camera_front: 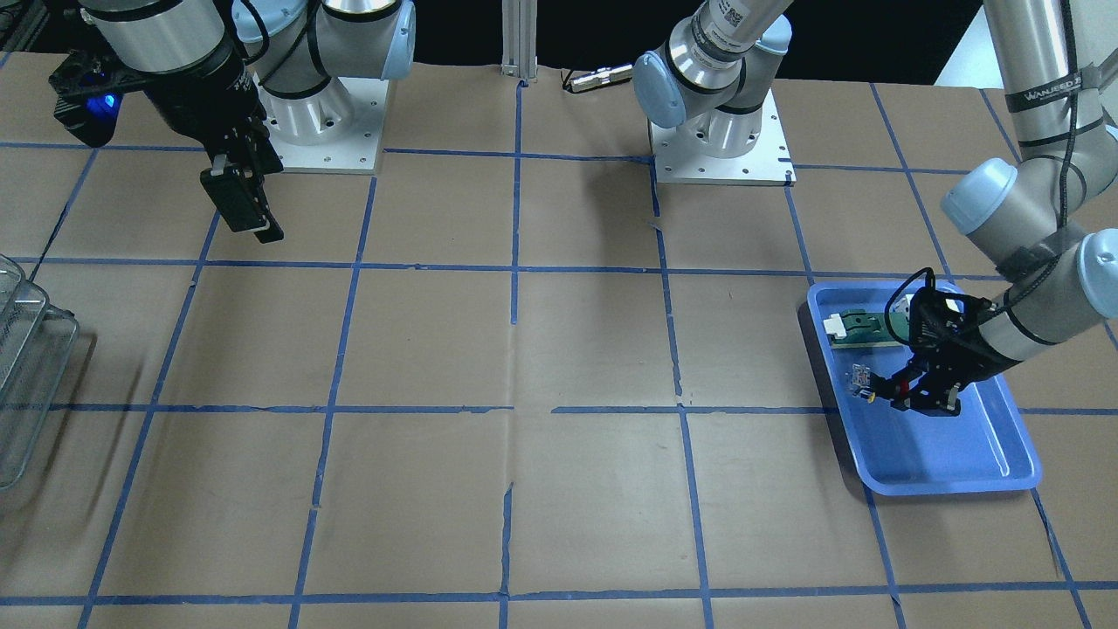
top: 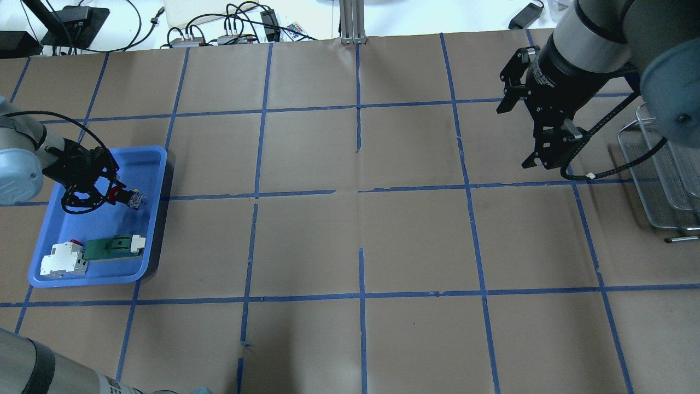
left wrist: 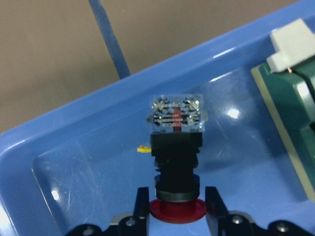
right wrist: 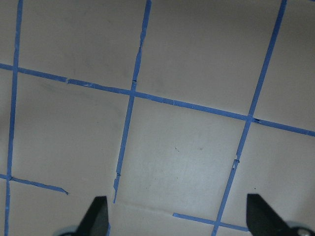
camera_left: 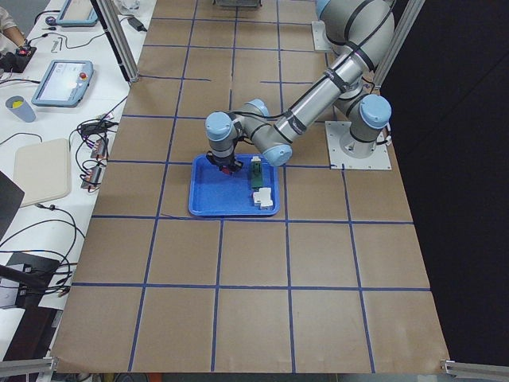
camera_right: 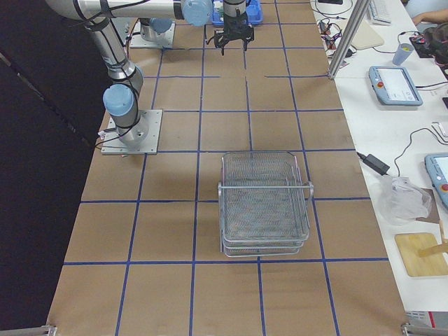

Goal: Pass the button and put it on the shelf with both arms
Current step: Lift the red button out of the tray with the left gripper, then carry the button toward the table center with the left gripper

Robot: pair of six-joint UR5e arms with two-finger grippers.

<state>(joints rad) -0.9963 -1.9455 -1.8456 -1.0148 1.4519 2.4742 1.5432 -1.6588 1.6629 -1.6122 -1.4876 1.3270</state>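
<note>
The button [left wrist: 176, 147] has a red head, a black barrel and a clear rear block. It lies inside the blue tray [left wrist: 74, 123]. My left gripper [left wrist: 177, 194] is shut on its red head, with the rear block pointing away from the gripper. The pair also shows in the overhead view, with the button [top: 133, 198] beside the left gripper [top: 117, 195]. I cannot tell whether the button rests on the tray floor. My right gripper [top: 547, 158] is open and empty, above the table beside the wire-mesh shelf [top: 661, 164]. In the right wrist view my right gripper [right wrist: 177, 216] has only table below it.
The blue tray [top: 98, 276] also holds a green-and-white flat part [top: 112, 246] and a white-and-red block [top: 63, 258] at its near end. The shelf [camera_right: 264, 203] stands at the far right of the table. Blue tape lines grid the brown table.
</note>
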